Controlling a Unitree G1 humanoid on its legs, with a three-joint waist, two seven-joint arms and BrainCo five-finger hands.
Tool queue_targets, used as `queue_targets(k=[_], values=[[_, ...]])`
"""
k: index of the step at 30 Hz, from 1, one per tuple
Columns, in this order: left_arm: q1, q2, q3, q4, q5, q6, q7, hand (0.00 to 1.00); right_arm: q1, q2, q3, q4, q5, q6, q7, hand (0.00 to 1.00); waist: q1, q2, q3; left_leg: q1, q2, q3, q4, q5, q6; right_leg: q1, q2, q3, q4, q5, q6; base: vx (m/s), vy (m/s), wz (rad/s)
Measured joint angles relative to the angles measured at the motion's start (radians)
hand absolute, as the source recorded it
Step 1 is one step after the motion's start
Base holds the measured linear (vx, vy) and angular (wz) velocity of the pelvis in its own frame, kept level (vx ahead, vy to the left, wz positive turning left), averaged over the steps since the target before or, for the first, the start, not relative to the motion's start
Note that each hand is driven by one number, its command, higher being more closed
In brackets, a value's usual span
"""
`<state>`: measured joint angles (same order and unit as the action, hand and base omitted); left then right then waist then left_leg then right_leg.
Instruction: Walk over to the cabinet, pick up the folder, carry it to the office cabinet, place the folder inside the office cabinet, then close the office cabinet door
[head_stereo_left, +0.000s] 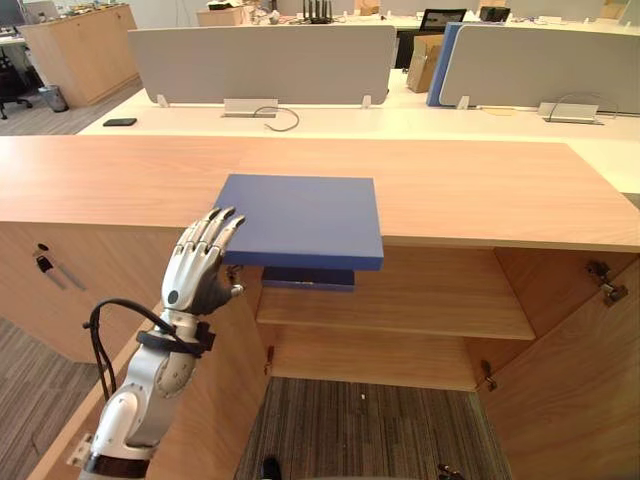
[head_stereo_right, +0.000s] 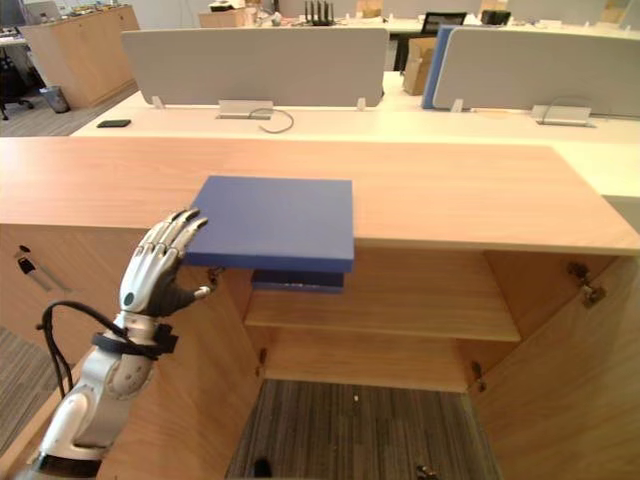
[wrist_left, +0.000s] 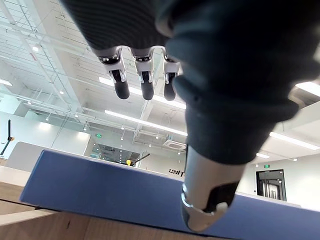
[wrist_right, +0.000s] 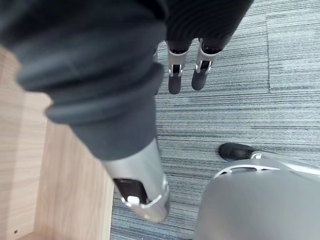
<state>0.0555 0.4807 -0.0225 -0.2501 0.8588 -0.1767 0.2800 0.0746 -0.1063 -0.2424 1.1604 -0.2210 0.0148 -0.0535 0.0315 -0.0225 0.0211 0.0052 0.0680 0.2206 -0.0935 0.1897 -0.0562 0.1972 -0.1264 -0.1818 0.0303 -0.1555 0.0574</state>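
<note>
1. While its fingers (wrist_left: 146, 87) stand nearly straight and close together, thumb apart, the left hand (head_stereo_left: 195, 265) is raised at the left edge of the folder (head_stereo_left: 300, 215). It grasps nothing, and I cannot tell whether the fingertips touch that edge.
2. The right hand (wrist_right: 175, 75) hangs over grey striped carpet (wrist_right: 240, 110), fingers relaxed and empty.
3. The folder is a flat, matt blue rectangle lying on the wood-grain surface (head_stereo_left: 480, 190). Its near part juts past the front edge, above the open cabinet.
4. Just below it, a darker blue flat thing (head_stereo_left: 308, 279) lies on the cabinet's upper shelf (head_stereo_left: 430, 305).
5. The left door (head_stereo_left: 215, 400) and right door (head_stereo_left: 575, 400), both smooth wood, stand open; a metal hinge (head_stereo_left: 606, 281) shows on the right one.
6. Smooth grey dividers (head_stereo_left: 265, 62) stand on the pale desk beyond.
</note>
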Motion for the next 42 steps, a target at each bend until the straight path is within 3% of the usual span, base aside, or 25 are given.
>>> queue_targets(k=[12, 26, 27, 42], values=[[-0.085, 0.036, -0.018, 0.222, 0.105, 0.066, 0.002, 0.00, 0.000, 0.000, 0.004, -0.027, -0.001, 0.001, 0.000, 0.00, -0.018, -0.007, -0.003, 0.021, -0.001, 0.014, 0.000, -0.020, -0.013, 0.021, -0.002, 0.016, -0.021, -0.001, -0.002, 0.03, -0.001, -0.04], [-0.205, 0.053, -0.049, 0.323, 0.153, 0.112, 0.016, 0.00, 0.000, 0.001, 0.006, -0.027, -0.002, 0.001, 0.000, 0.00, -0.039, -0.010, -0.004, 0.032, -0.001, 0.021, 0.000, -0.031, -0.021, 0.030, -0.003, 0.021, -0.024, -0.005, -0.008, 0.00, 0.002, -0.01], [-0.211, 0.053, -0.058, 0.328, 0.154, 0.113, 0.021, 1.00, 0.001, 0.001, 0.006, -0.026, -0.002, 0.001, 0.000, 0.00, -0.040, -0.011, -0.005, 0.033, -0.001, 0.021, 0.000, -0.031, -0.022, 0.030, -0.003, 0.021, -0.024, -0.005, -0.008, 0.00, 0.000, 0.00], [-0.358, 0.049, -0.103, 0.509, 0.174, 0.129, 0.097, 1.00, 0.000, 0.001, 0.009, -0.017, -0.002, 0.001, -0.017, 0.00, -0.055, -0.029, -0.028, 0.047, -0.004, 0.036, 0.000, -0.039, -0.018, 0.034, -0.009, 0.031, -0.026, -0.005, -0.010, 0.00, 0.010, -0.02]])
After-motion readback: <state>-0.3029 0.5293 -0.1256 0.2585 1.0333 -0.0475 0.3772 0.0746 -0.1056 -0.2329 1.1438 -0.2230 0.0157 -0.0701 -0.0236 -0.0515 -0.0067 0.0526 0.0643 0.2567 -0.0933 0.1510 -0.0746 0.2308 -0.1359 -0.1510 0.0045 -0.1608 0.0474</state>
